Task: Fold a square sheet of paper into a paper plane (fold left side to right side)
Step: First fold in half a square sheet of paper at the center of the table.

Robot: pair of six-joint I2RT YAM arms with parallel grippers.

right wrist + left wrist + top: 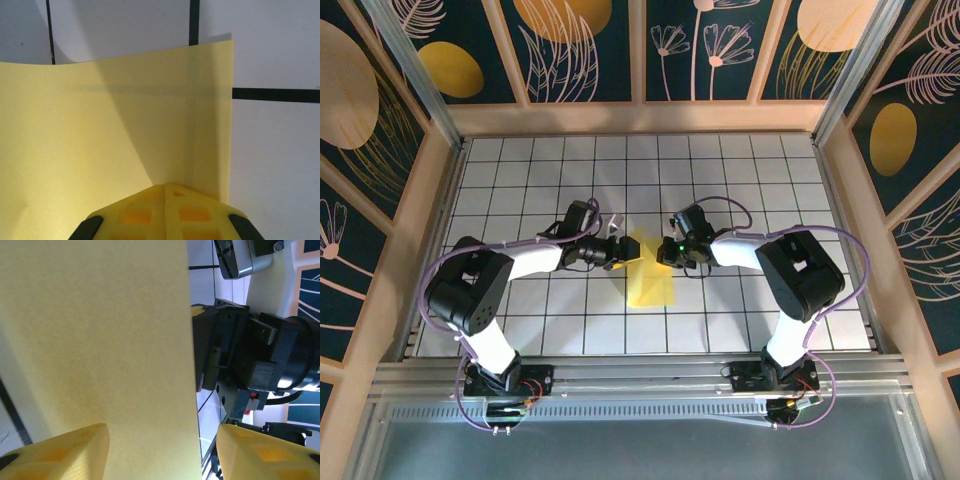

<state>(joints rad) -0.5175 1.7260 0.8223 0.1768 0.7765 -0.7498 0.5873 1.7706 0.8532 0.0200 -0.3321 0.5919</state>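
Inspecting from the near edge of the bench (520, 180) outward: the square sheet of paper (652, 285) lies around the middle of the bench, between the two arms, its near end flat on the tiles and its far end reaching up between the two wrists. The right pincer (165, 205) is at the sheet's right edge, clenched tip to tip with the tips over the paper; whether a ply is nipped between them or merely pressed down cannot be told. From the right wrist, part of the sheet bows up off the tiles rather than lying flat. The left pincer (160, 452) sits at the sheet's left side, released, its fingertips (60, 452) standing apart with the yellow surface running between them and no grip on it. Judgement: the left-to-right fold is in hand, the flap carried over but no firm crease visible. The next move calls for the right pincer to keep the sheet anchored while the left one presses the bowed portion flat and runs along the fold, edges matched; a loose sheet may skew.
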